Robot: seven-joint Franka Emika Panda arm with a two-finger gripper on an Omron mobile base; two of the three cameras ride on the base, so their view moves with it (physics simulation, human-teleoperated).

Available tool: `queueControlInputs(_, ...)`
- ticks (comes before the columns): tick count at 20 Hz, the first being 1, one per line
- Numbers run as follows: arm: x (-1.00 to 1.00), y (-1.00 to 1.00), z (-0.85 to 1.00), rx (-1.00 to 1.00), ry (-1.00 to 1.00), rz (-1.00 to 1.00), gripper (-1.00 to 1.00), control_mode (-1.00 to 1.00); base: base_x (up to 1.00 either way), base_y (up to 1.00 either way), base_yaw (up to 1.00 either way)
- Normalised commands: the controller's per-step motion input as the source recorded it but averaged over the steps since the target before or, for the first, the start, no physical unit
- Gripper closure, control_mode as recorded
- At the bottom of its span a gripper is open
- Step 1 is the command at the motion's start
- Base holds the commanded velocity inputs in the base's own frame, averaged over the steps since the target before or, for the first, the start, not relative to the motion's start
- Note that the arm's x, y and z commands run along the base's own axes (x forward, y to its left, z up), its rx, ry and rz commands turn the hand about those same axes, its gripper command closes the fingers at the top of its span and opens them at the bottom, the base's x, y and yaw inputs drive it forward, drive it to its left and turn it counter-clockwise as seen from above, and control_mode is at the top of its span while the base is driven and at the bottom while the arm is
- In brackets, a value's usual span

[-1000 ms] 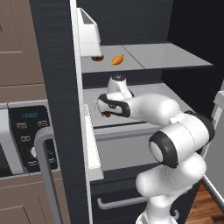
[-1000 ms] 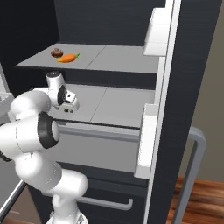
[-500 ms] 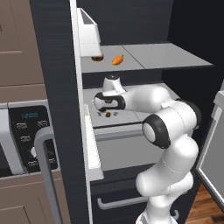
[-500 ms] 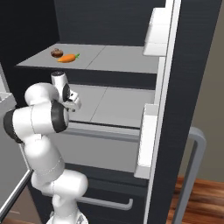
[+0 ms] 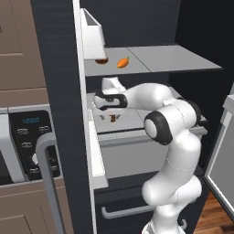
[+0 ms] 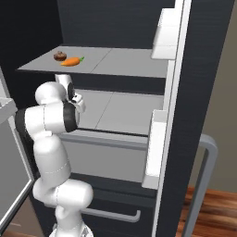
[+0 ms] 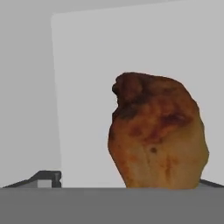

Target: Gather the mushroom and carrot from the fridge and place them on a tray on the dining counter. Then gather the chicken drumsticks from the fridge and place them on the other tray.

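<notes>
pincer [image 5: 112,118] open just above a chicken drumstick [image 7: 157,131].

The left base view looks from behind and left of the arm [image 5: 173,132], forward and slightly down into the open fridge [image 5: 151,27], past the left door's edge, with the oven panel [image 5: 27,141] near on its left. The right base view looks from behind and right of the arm, into the same fridge, with the right door's edge near on its right. Both share the upper shelf [image 6: 106,62] with the carrot [image 6: 71,61] and mushroom [image 6: 59,56], the lower shelf and the arm. The hand view sits very close to a drumstick [image 7: 155,131], looking down at it against the pale grey shelf.
</notes>
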Motion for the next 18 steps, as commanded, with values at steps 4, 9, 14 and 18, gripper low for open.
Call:
queueControlInputs(4,0.0,0.02,-0.54,-0.01,-0.02,0.0,1.0,-1.0,0.0,0.0,0.0)
queueControlInputs(9,-0.11,0.0,-0.48,0.0,-0.05,0.0,1.0,-1.0,0.0,0.0,0.0)
queueControlInputs(14,-0.49,-0.08,-0.59,0.0,-0.14,-0.02,1.0,-1.0,0.0,0.0,0.0)
queueControlInputs(18,-0.81,-0.14,-0.53,0.04,-0.27,-0.01,1.0,-1.0,0.0,0.0,0.0)
